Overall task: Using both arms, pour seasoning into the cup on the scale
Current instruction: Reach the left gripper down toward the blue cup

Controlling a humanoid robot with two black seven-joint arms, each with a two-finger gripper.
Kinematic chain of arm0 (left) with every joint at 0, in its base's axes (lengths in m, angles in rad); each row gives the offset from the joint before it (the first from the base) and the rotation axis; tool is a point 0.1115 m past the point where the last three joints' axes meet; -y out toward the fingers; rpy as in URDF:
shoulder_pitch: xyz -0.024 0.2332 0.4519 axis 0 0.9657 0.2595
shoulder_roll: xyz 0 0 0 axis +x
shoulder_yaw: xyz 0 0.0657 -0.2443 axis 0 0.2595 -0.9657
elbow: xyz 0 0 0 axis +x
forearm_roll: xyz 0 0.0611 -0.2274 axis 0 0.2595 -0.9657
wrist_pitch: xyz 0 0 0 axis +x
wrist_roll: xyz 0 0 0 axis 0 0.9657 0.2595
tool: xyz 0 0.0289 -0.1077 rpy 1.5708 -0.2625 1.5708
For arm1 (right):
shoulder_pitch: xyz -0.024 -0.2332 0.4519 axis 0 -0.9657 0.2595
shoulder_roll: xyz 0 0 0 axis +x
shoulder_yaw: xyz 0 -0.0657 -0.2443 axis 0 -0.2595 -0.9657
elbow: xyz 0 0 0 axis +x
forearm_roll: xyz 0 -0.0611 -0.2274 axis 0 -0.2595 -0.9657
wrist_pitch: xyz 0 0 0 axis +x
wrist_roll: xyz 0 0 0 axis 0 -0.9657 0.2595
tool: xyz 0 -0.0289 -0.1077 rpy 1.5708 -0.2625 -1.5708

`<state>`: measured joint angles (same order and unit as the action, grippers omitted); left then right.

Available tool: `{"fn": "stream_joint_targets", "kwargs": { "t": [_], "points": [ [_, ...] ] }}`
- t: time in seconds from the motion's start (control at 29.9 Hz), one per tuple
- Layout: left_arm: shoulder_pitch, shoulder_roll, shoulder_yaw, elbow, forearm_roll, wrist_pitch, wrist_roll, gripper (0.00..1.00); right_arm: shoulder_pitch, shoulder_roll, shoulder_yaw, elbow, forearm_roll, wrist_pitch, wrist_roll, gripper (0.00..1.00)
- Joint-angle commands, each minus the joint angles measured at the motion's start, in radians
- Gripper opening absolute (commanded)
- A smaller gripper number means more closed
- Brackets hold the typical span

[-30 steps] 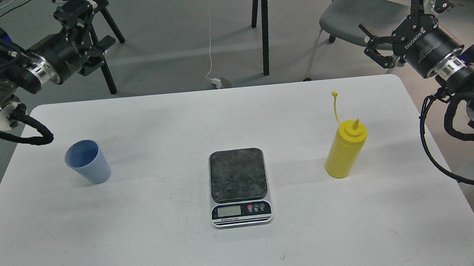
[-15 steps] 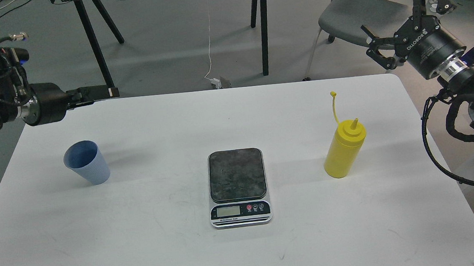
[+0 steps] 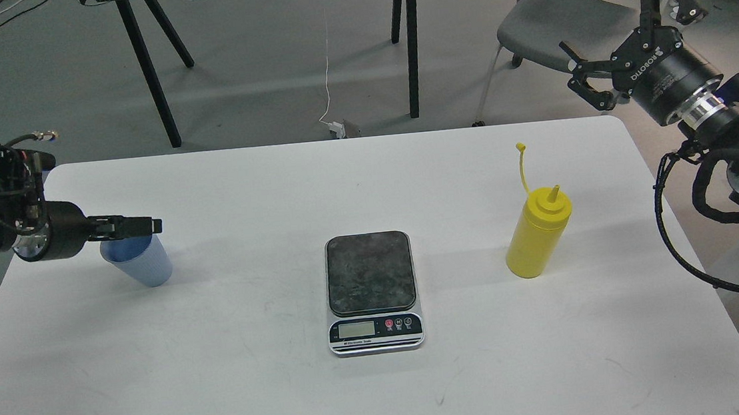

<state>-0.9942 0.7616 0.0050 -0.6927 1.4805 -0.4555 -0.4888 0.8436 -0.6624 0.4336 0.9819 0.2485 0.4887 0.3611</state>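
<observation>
Bench (image 3: 225,394): white, rounded corners; near half bare of task items.

Scale (image 3: 372,292): centre of bench, silver front with LCD and round buttons facing the viewer, dark worn plate behind them. Nothing on the plate. Same spot as half a second ago.

Seasoning (image 3: 537,233): yellow squeeze bottle, upright, right of the scale and well apart from it. Cone nozzle uncovered; thin tethered cap stands up behind and left of the nozzle. Unmoved.

Cup (image 3: 144,265): light blue, upright, left of the scale and well apart from it, not on the plate. Its position matches the earlier frames.

Left tool (image 3: 137,225): main change. Half a second ago it hung above the far left bench edge, clear of the cup; it has since dropped and come nearer, and now crosses the cup's rim in this view, hiding part of the opening. Seen edge-on as one dark bar, so I cannot tell whether the fingers are spread or closed, nor whether they touch the cup.

Right tool (image 3: 618,28): beyond the far right corner of the bench, raised, well apart from the seasoning. Fingers spread wide, holding nothing. Only a slight shift from the earlier frame.

Grey chair (image 3: 553,17) behind it on the floor.
</observation>
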Motion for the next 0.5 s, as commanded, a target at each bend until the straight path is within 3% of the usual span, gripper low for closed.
{"fn": "stream_joint_targets", "kwargs": {
  "t": [0.0,0.47],
  "points": [
    [-0.001,0.013,-0.007,-0.001,-0.002,0.0,0.0,0.99,0.002,0.004,-0.001,-0.002,0.0,0.0,0.001,0.99],
    [0.026,0.027,0.007,0.053,0.003,0.061,0.0,0.99,0.002,0.001,0.001,0.001,0.0,0.0,0.001,0.99]
  ]
}}
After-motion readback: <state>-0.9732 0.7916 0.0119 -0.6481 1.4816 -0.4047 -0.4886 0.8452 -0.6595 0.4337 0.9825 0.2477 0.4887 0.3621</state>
